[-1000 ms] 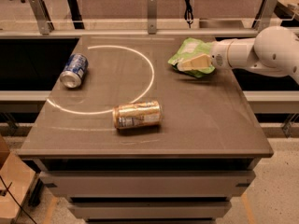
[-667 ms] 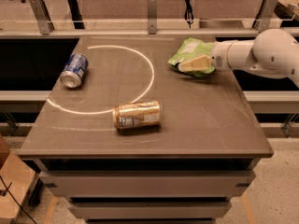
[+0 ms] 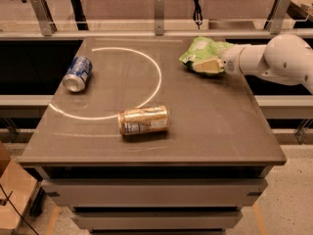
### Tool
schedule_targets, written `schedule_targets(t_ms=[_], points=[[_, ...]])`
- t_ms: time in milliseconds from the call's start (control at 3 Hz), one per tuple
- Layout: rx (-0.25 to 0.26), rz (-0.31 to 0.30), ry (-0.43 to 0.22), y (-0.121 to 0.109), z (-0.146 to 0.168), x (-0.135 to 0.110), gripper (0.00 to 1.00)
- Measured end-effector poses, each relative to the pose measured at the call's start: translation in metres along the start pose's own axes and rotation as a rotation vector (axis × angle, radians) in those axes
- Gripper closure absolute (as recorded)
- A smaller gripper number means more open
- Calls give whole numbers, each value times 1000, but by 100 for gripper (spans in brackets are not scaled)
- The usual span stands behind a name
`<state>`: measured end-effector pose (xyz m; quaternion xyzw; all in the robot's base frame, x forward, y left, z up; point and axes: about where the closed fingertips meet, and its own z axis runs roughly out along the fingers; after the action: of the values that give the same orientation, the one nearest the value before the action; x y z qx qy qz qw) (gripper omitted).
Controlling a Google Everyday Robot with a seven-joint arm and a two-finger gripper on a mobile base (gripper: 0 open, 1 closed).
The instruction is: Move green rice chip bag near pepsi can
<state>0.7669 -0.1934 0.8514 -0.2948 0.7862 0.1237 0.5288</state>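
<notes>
The green rice chip bag (image 3: pixel 203 50) is at the far right of the table top, crinkled and tilted. My gripper (image 3: pixel 206 64) reaches in from the right on the white arm (image 3: pixel 274 60) and is closing on the bag's near edge, with one tan finger (image 3: pixel 209 66) showing along it. The pepsi can (image 3: pixel 78 73) lies on its side at the far left of the table, well apart from the bag.
A gold-tan can (image 3: pixel 144 120) with a white label lies on its side near the table's middle front. A white arc (image 3: pixel 155 77) is drawn on the dark table (image 3: pixel 220 131). Rails and posts stand behind the far edge.
</notes>
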Motion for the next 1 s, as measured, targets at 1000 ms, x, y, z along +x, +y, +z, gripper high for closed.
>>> schedule_targets(t_ms=[1000], points=[[-189,-160,-107,73,-6,-98,100]])
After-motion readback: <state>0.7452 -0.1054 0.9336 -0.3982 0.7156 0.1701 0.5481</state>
